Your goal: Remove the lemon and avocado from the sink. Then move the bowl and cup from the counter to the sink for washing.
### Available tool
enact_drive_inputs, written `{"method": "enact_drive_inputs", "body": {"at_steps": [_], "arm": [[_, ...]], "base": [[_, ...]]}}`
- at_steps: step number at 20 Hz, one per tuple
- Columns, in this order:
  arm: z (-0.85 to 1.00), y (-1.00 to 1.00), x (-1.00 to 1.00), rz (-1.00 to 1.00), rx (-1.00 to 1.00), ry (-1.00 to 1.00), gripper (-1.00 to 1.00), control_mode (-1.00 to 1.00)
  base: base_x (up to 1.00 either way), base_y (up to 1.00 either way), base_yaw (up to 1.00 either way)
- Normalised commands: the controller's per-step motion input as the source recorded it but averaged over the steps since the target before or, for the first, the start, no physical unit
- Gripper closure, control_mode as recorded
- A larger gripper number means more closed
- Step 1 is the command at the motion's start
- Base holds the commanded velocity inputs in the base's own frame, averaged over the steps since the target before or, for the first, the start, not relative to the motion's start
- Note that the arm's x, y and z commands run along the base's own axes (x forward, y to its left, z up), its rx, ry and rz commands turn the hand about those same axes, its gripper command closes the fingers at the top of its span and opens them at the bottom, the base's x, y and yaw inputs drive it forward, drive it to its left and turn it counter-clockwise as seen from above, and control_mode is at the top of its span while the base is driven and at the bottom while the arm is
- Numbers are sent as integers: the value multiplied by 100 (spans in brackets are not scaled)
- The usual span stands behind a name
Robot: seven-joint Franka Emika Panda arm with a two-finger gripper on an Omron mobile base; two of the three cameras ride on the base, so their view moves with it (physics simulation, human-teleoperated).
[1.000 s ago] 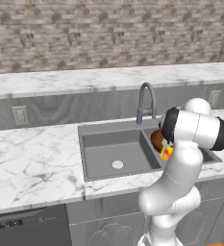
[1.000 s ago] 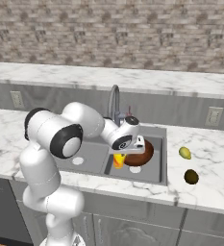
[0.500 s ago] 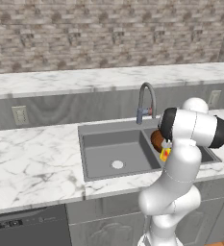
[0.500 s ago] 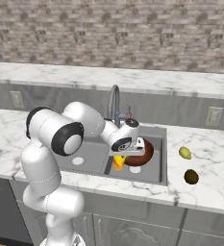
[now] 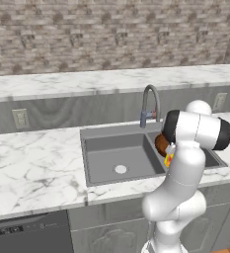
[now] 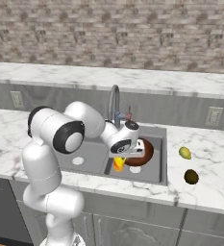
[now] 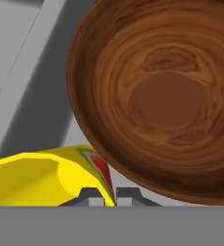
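the claw (image 7: 110,198) is pinched nearly closed on the thin rim of the small yellow tapered cup (image 7: 41,178), with its red patch right at the fingertips. the wide reddish-brown wooden bowl (image 7: 164,101) lies just beyond the claw, touching the cup, both down in the grey double-basin sink (image 6: 149,172). well off to the claw's side, the yellow-green oval lemon (image 6: 184,153) and the dark rounded avocado (image 6: 191,176) rest on the white marble counter (image 6: 214,158).
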Motion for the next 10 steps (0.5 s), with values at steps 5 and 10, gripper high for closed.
{"method": "enact_drive_inputs", "body": {"at_steps": [5,10], "arm": [[-11,0,0,0,-1,0,100,-100],[-7,-7,-1,-3,-4,0,100,-100]], "base": [[0,0,0],[0,0,0]]}}
